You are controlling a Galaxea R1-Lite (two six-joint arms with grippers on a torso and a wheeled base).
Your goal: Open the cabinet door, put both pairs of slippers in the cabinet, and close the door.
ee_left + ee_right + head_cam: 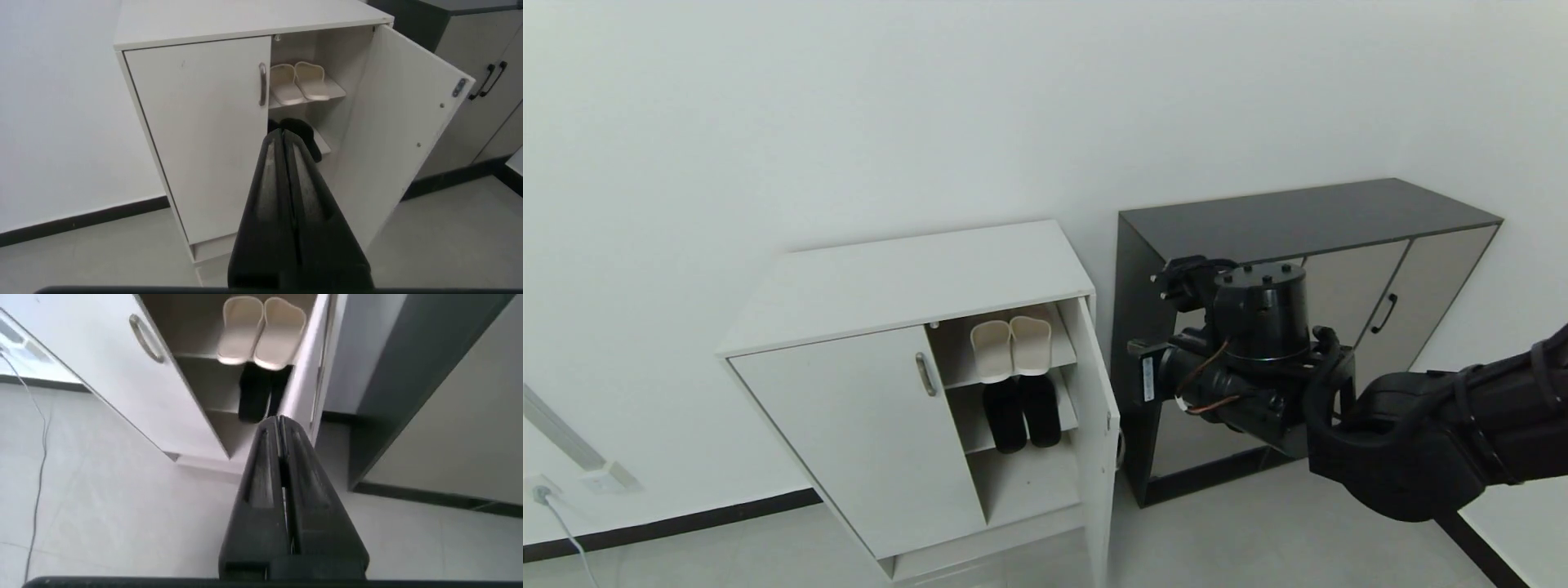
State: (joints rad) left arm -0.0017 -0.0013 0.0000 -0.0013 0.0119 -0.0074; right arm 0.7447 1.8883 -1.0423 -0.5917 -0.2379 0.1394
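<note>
Head cam: white two-door laminate cabinet sits fwd-left of my right arm. Its right-hand door is swung open, left door closed. Cream pair of foam slippers lies flat on the top shelf, black pair of slippers on the shelf below. Each pair is side by side, touching, long axis front-to-back; can't tell toe from heel. Dark grey cabinet stands behind the arm.

Left wrist cam: left gripper clenched on nothing, fingers pressed flat together. Black pair in line beyond its tip, cream pair higher.

Right wrist cam: right gripper likewise clamped closed, empty, aimed at the open compartment, both pairs straight ahead.
</note>
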